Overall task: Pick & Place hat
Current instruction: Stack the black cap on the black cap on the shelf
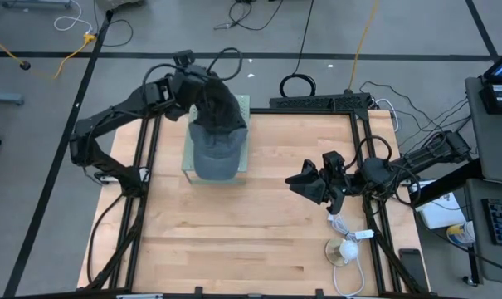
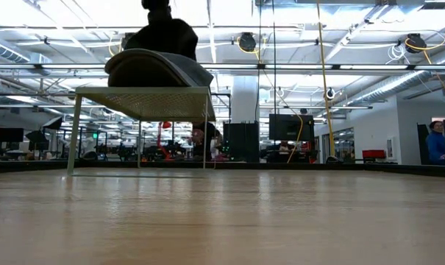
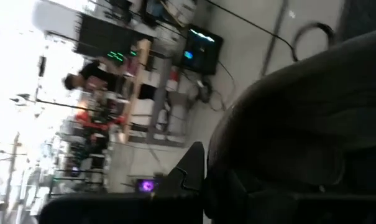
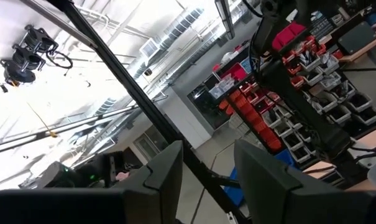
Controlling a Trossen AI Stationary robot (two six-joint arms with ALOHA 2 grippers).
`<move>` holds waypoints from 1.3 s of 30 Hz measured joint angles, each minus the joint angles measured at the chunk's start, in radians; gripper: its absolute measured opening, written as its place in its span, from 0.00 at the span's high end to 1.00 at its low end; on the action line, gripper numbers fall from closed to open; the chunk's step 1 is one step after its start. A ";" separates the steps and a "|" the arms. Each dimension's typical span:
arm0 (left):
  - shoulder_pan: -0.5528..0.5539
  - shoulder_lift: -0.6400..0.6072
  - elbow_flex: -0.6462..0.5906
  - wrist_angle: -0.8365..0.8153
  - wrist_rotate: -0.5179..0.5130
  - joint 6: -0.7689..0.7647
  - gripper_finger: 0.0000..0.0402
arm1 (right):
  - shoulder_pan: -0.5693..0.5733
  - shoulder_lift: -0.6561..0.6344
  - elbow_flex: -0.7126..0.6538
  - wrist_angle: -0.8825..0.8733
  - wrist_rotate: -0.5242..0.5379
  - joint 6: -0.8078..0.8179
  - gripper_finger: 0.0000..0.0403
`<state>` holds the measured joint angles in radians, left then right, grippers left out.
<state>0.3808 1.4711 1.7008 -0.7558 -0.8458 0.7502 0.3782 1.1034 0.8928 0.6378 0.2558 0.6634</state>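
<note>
Left tool (image 1: 202, 90) is pinching the crown of the grey hat (image 1: 215, 148), a brimmed cap draped over a pale green wire stand (image 2: 143, 94) on the counter (image 1: 251, 232). Right tool (image 1: 303, 181) hovers apart, fingers spread.

In the high view we can see the left gripper (image 1: 211, 98), on the dark hat (image 1: 215, 133) at upper centre, while in the low view the hat's top is cut off by the upper edge and the left wrist view is blurred throughout.
</note>
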 joint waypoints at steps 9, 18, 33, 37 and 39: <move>0.002 0.030 -0.001 -0.140 0.086 -0.118 0.95 | -0.006 0.000 0.000 0.001 0.002 0.003 0.65; -0.008 0.062 -0.002 -0.231 0.161 -0.262 0.95 | -0.006 0.000 0.000 0.001 0.002 0.005 0.65; -0.011 0.158 -0.001 -0.384 0.358 -0.427 0.95 | -0.006 0.000 0.000 0.001 0.003 0.005 0.65; -0.023 0.197 -0.001 -0.416 0.383 -0.451 0.95 | -0.005 0.000 0.000 0.001 0.002 0.006 0.65; -0.029 0.213 -0.001 -0.424 0.397 -0.458 0.95 | -0.005 0.000 0.000 0.001 0.002 0.006 0.65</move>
<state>0.3522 1.6844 1.6997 -1.1800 -0.4488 0.2919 0.3729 1.1034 0.8925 0.6390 0.2573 0.6689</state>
